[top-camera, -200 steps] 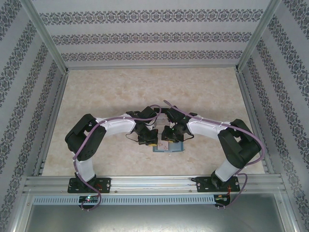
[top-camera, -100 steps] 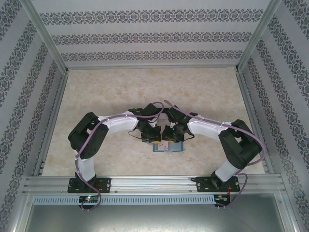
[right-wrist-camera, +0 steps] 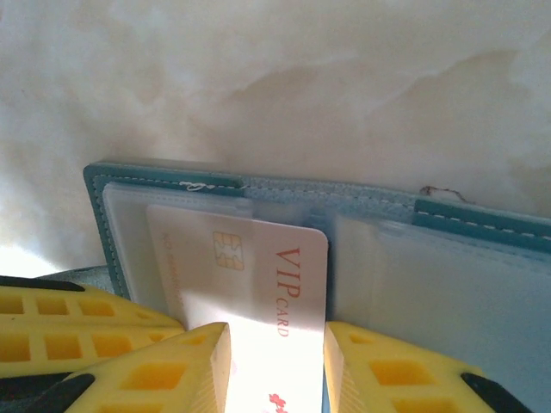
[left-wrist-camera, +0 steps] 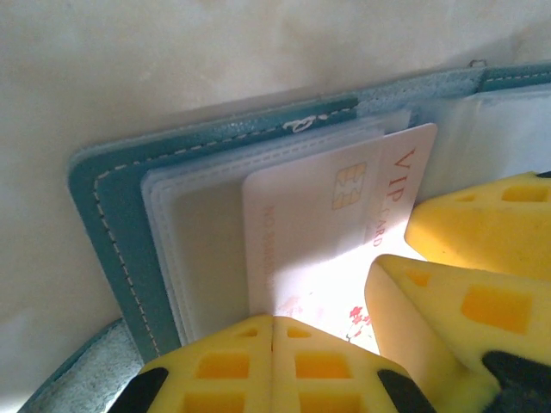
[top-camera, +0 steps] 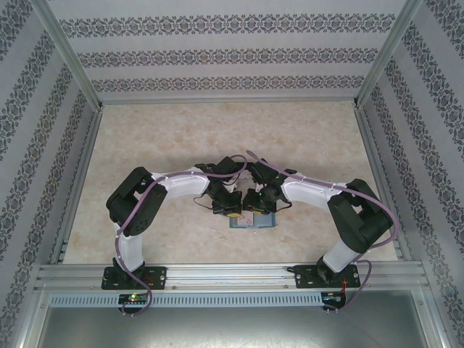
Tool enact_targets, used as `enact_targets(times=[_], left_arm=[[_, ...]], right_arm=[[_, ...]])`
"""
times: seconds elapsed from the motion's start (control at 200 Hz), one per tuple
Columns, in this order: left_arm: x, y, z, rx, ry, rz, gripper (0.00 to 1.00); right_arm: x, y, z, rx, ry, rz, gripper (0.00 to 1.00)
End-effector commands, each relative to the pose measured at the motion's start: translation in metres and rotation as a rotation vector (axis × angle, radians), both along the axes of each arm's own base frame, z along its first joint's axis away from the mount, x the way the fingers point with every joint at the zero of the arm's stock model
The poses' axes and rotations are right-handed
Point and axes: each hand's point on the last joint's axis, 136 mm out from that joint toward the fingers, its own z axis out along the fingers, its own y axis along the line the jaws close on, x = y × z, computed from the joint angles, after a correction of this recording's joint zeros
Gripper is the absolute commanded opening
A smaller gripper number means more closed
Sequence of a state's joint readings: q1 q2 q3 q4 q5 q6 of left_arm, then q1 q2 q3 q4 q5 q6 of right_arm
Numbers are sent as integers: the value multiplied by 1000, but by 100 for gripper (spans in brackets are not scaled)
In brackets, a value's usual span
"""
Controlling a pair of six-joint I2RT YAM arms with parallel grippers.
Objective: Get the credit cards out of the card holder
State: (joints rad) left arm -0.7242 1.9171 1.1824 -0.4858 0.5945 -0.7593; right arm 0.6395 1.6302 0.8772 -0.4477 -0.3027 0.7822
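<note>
The holder (top-camera: 265, 222) is seen lying open and flat on the table (top-camera: 159, 138), close to the near edge and about midway between the left and right edges. Both arms are bent inward over it.

Its teal cover, stitched in white, is laid face down, and a stack of clear sleeves (left-wrist-camera: 202, 228) is exposed on the inside. One card (right-wrist-camera: 250, 267) is found partly drawn out of a sleeve. It is pinkish white, with a gold chip and red lettering (the words read "VIP CARD"). Its inner end is covered by the sleeve, and its outer end is washed out by glare.

The left gripper (left-wrist-camera: 273, 331) is shut, its yellow pads pressed flat together with nothing visible between them. It is set down at the holder's left part, just beside the card's edge.

The right gripper (right-wrist-camera: 275, 334) is held at a narrow opening directly over the protruding end of the card. The card's face is seen in the gap, and one finger overlaps it. The card is not pinched.

The two grippers are placed side by side, nearly touching.
</note>
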Motion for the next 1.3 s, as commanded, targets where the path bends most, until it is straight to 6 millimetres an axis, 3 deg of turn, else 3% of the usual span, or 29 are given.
enact_targets(times=[0.0,0.33,0.784,1.009,1.294], left_arm=[[-7,12,-18,49,39,-5,0],[-10,15,-24,59,49,-7,0],[-10,14,-25,57,52,-2,0],[-10,13,-27,56,59,-3,0],[-9,12,-25,54,55,-3,0]], right_arm=[[-6,1,-11,-1,26,10,33],[-11,-6,-16,-37,37,13,35],[2,16,16,300,-54,-35,28],[6,17,22,402,-87,-55,21],[3,11,12,390,-74,-64,10]])
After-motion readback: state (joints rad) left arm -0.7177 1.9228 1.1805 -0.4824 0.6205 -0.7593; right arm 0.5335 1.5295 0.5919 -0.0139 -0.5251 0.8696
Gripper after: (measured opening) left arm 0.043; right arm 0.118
